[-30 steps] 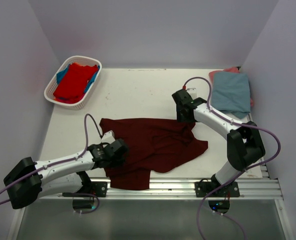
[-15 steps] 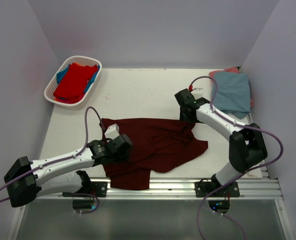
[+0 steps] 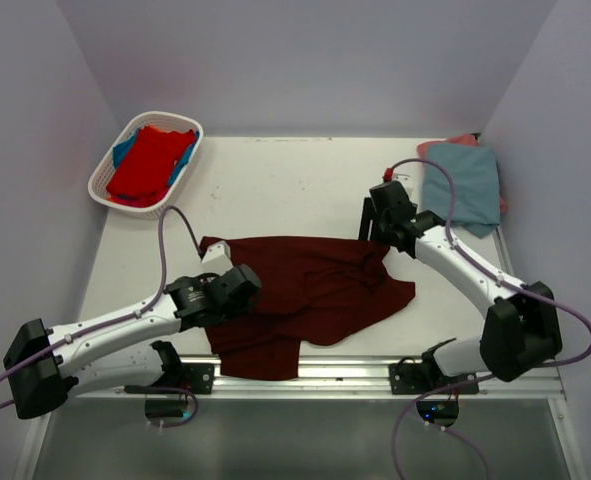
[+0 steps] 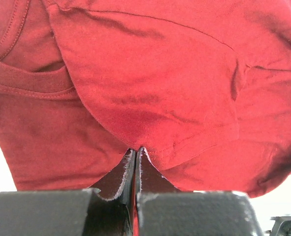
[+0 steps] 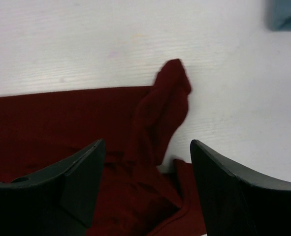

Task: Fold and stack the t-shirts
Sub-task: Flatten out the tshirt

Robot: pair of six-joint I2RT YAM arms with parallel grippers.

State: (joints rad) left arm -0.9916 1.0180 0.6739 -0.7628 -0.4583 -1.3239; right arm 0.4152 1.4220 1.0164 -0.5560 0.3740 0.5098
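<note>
A dark maroon t-shirt [image 3: 315, 290] lies rumpled and spread on the white table in front of both arms. My left gripper [image 3: 237, 288] is above its left part, shut on a fold of the cloth; in the left wrist view the jaws [image 4: 137, 150] meet with red cloth [image 4: 150, 88] pinched between them. My right gripper [image 3: 377, 228] hovers open over the shirt's far right corner. The right wrist view shows its fingers [image 5: 147, 141] wide apart either side of a bunched sleeve [image 5: 162, 108], holding nothing.
A folded grey-blue t-shirt [image 3: 462, 185] lies on a salmon pink one [image 3: 462, 140] at the far right; its corner [image 5: 285, 14] shows in the right wrist view. A white slatted basket [image 3: 100, 185] at the far left holds red [image 3: 150, 160] and blue [image 3: 125, 150] shirts.
My left gripper has stayed shut on the shirt and moved up and slightly away. My right gripper has risen slightly over the shirt's edge, still open.
</note>
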